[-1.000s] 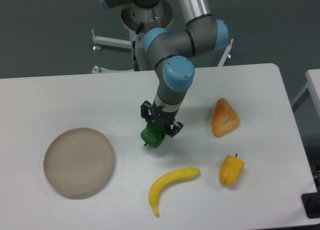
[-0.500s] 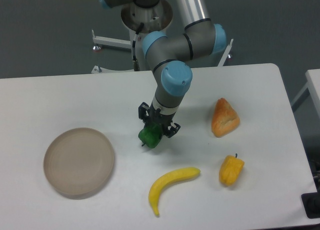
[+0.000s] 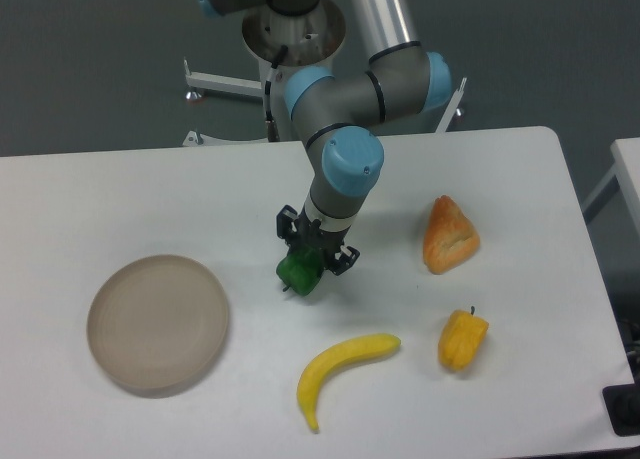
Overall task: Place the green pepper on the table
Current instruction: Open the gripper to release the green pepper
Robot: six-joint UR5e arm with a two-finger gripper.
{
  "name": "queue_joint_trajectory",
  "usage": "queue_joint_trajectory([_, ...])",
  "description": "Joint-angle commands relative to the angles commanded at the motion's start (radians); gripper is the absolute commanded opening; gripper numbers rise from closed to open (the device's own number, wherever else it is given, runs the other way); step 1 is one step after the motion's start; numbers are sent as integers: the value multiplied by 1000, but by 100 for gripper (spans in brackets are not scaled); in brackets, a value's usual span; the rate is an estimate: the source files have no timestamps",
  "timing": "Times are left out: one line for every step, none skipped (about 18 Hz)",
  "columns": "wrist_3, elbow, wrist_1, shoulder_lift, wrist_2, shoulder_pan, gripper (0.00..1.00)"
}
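The pepper (image 3: 297, 270) sits just left of frame centre, clamped between the jaws of the gripper (image 3: 308, 260) and hanging from them toward the lower left, its stem end poking out at the lower-left side. It looks very close to the worktop (image 3: 120, 189), though I cannot tell whether it touches. The arm comes down from the top of the frame, so the pepper lies directly under the wrist, and the drop that remains looks short and straight. The bare patch under it seems enough to set it down. The plate (image 3: 158, 323) lies well apart at lower left, the banana (image 3: 343, 367) near but below, toward the bottom centre. The yellow pepper (image 3: 462, 340) and an orange wedge-shaped food item (image 3: 449, 235) sit off to the right, none of them in the way, as far as I can judge.
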Motion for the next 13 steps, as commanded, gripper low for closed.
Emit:
queue_joint_trajectory([0, 0, 0, 0, 0, 0, 38])
queue_joint_trajectory([2, 2, 0, -2, 0, 0, 46])
queue_joint_trajectory([2, 2, 0, -3, 2, 0, 61])
queue_joint_trajectory([2, 5, 0, -3, 3, 2, 82])
queue_joint_trajectory([2, 8, 0, -3, 5, 2, 93])
queue_joint_trajectory([2, 11, 0, -3, 6, 2, 99])
queue_joint_trajectory([2, 17, 0, -3, 8, 2, 100])
queue_joint_trajectory([0, 23, 0, -3, 8, 3, 100])
queue_joint_trajectory([2, 31, 0, 0, 9, 6, 100])
queue_joint_trajectory([2, 44, -3, 5, 9, 11, 100])
queue_joint_trajectory([2, 58, -6, 8, 11, 15, 100])
queue_joint_trajectory([3, 70, -8, 12, 11, 26, 100])
queue_joint_trajectory([6, 80, -8, 15, 11, 38, 100])
